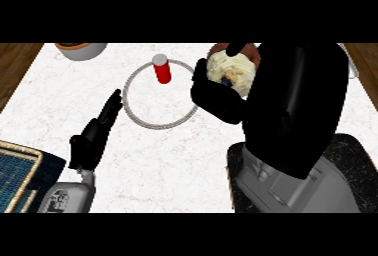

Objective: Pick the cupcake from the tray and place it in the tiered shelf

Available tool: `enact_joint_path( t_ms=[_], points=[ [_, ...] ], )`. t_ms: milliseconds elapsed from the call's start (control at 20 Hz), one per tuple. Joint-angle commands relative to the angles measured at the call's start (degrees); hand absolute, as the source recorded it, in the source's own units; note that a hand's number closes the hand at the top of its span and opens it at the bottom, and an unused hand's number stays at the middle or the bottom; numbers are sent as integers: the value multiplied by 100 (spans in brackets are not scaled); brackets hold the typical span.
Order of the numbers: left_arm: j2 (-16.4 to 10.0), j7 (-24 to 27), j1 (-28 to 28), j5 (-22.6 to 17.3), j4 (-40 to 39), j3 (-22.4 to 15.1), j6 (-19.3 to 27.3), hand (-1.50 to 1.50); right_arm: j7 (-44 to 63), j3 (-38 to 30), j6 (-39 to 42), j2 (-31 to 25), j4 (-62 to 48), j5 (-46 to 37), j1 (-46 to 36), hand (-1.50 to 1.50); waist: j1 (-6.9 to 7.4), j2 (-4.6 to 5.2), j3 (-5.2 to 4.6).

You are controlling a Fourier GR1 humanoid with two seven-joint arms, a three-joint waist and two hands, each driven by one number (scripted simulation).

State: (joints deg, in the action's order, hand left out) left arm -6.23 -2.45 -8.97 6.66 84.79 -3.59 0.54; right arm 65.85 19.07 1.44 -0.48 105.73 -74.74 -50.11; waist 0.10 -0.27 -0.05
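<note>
The cupcake [230,69], cream frosting over a brown base, is held up off the counter near the top of the view. My right hand [215,99] is curled round it, thumb on its left side, and hides much of it. The tiered shelf [131,107] shows from above as a silver ring with a red post [162,72]; it lies just left of the cupcake. The dark speckled tray [351,167] lies at the lower right, mostly hidden under my right forearm. My left hand [94,135] rests open at the left, fingers straight, left of the shelf.
A grey bowl [81,50] with an orange inside sits at the counter's top left edge. A blue mat with a woven rim [18,175] lies at the lower left. Brown wood [15,65] borders the white counter on both sides.
</note>
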Motion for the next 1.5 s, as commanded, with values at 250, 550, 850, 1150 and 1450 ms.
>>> enact_joint_path(
  t_ms=[250,550,850,1150,1450],
  points=[
    [191,51,136,172,6,-107,157,0,-157,-1034,406,-124,-363,-279,-351,150,6,15,4],
    [92,19,-246,103,-281,89,25,0,-736,-1372,819,-545,-618,-267,-712,150,-26,18,3],
    [117,-95,-103,29,-45,111,-28,0,-1289,-1679,-292,-637,-2027,-406,-720,150,40,35,3],
    [246,-59,-277,219,-212,-36,56,0,-2253,-1683,-1290,-979,-2982,-489,-738,150,76,59,4],
    [62,364,-140,96,-503,166,-139,0,-2411,-2508,-2427,-779,-2822,382,-778,150,77,99,10]
  ],
)
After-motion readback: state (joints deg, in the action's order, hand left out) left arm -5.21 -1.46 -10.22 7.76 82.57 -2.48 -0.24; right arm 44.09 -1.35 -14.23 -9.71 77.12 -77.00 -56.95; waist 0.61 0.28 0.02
